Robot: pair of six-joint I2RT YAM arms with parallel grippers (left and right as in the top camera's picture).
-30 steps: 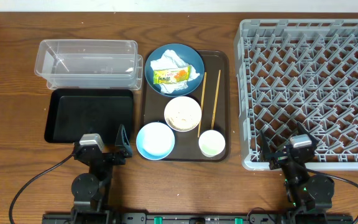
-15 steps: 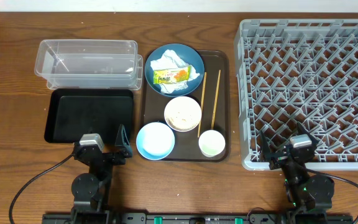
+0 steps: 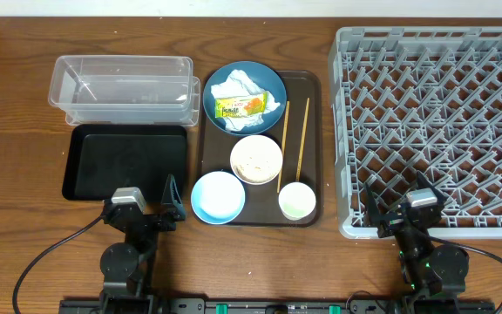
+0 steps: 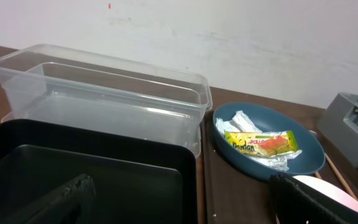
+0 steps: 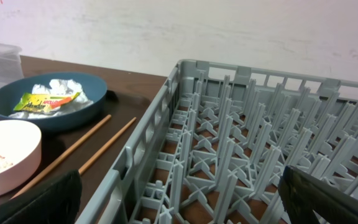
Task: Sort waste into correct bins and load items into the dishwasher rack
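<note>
The snack wrapper (image 4: 263, 144) is showing yellow-green print with a small word that seems to read "POLLO"; the larger dark word beneath it seems to read "Pandan". It is lying on the dark blue plate (image 3: 268, 83), touching the crumpled white tissue (image 3: 232, 85).

The plate is sitting at the far end of the dark brown serving tray (image 3: 309, 87). Nearer the arms, the cream-white bowl (image 3: 236, 148) is holding the pale crumbs (image 3: 256, 160), and the light blue bowl (image 3: 217, 196) and small white cup (image 3: 296, 201) are standing at the tray's near edge. The two wooden chopsticks (image 3: 302, 139) are lying side by side just right of the cream-white bowl.

Left of the tray, the clear tub (image 3: 120, 59), glossy and straight-walled, is standing behind the matte black tray (image 3: 127, 161). On the right, the grey lattice rack (image 3: 342, 131) is bristling with upright pegs.

The left gripper (image 3: 142, 209) is hovering at the black tray's near edge, and the right gripper (image 3: 405, 214) is hovering over the rack's near corner. Both are spreading their jaws wide and holding nothing.
</note>
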